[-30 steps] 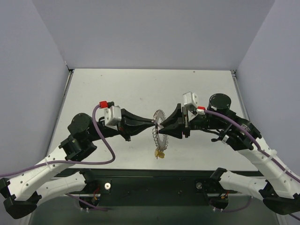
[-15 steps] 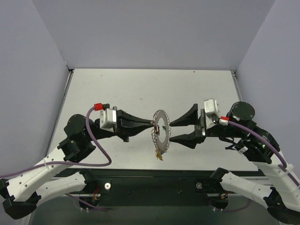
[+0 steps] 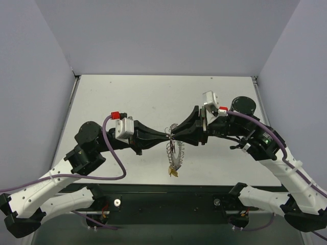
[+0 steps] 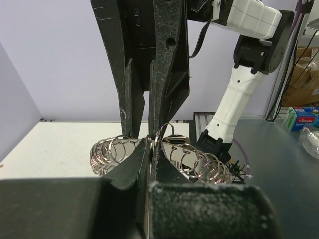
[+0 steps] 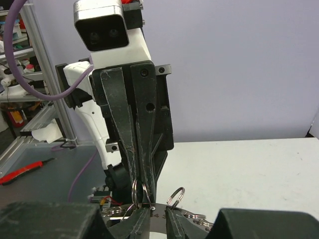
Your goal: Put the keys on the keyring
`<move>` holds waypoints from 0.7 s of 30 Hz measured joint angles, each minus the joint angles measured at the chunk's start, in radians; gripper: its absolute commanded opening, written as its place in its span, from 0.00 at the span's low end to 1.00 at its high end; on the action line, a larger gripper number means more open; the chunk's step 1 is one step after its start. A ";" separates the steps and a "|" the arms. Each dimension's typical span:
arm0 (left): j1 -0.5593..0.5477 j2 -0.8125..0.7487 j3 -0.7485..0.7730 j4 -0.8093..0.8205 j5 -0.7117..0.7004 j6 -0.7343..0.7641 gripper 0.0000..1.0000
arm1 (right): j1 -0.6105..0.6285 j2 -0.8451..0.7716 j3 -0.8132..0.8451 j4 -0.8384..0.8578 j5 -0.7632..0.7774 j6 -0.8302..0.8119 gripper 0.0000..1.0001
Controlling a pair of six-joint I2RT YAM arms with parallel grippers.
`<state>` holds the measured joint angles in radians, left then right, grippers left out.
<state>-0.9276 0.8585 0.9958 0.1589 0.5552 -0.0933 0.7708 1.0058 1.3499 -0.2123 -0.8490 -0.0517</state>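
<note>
The keyring is a silvery ring hung with several small split rings, held up above the table between both arms. A yellow key hangs from its lower end; other keys are not visible. My left gripper is shut on the keyring's upper edge from the left. My right gripper meets it from the right, its fingers still part open around the same part. In the left wrist view my left gripper pinches the keyring. In the right wrist view my right gripper is part open around the keyring.
The white table lies under the arms, with grey walls on three sides. The arm bases stand at the dark near edge. The two grippers' tips nearly touch.
A second ago my right gripper was at the keyring, then it drew back to the right and opened. Now it has come back in and is part open around the keyring. The keyring has turned more edge-on.
</note>
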 measured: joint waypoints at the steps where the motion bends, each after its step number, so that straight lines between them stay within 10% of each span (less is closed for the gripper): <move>1: 0.001 0.000 0.000 -0.003 0.000 0.001 0.00 | 0.000 0.005 0.000 0.000 -0.003 0.003 0.20; 21: 0.002 0.000 0.031 -0.076 -0.021 0.050 0.00 | -0.005 -0.077 -0.003 0.030 0.027 0.032 0.21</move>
<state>-0.9260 0.8589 1.0264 0.0830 0.5343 -0.0437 0.7662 0.9291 1.3464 -0.1825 -0.8215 -0.0200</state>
